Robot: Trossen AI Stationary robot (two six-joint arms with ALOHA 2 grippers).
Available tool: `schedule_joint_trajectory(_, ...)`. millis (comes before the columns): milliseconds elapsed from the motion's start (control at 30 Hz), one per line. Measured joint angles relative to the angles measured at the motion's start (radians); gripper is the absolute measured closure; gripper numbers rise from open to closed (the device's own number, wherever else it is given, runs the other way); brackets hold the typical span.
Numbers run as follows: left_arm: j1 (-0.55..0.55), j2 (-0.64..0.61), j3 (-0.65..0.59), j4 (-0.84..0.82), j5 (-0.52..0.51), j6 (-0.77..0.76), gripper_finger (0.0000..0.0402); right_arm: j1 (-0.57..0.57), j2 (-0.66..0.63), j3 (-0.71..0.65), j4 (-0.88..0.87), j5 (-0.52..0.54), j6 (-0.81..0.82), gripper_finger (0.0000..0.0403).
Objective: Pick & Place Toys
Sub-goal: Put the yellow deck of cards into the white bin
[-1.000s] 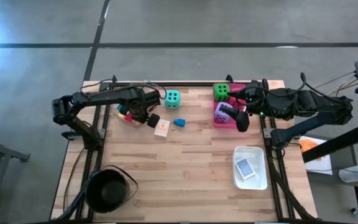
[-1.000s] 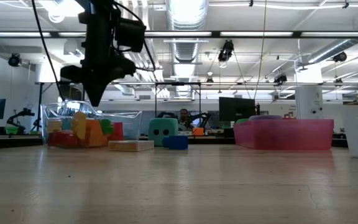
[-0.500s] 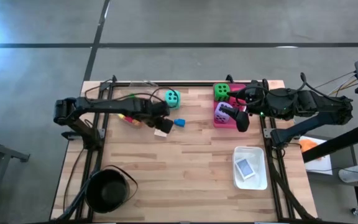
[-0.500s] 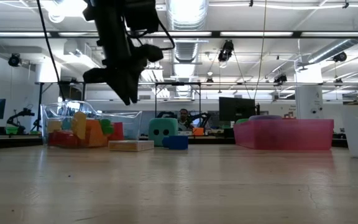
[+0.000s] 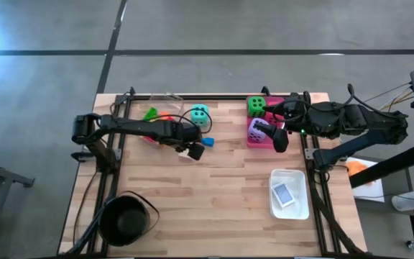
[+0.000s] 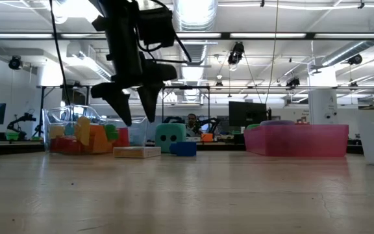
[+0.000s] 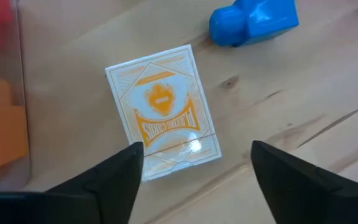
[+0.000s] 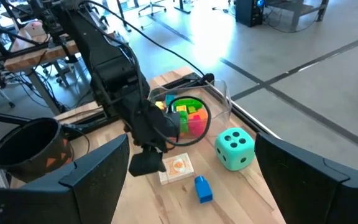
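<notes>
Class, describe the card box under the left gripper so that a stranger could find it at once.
Start at the clear tray of coloured blocks at the table's far left. Just beside it lies the card box, flat on the wood beneath the open left gripper. Unlike the blue block nearby, it is white with orange print.

Bright overhead lamps glare; wrist foregrounds blurred.

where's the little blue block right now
In the high view the blue block lies on the table's left half, just in front of the teal die and right beside the card pack under the open left gripper.
</notes>
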Motion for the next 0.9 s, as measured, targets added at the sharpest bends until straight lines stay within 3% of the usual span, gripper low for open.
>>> schedule_joint_trajectory(333,0.0,0.049,0.0,0.002,0.015,-0.112,0.005,-0.001,0.0,0.0,0.0,-0.023,0.0,0.0063)
schedule_joint_trajectory(900,0.0,0.139,0.0,0.002,-0.001,-0.131,0.0047,0.0,0.0,0.0,0.001,-0.025,0.0,0.0063)
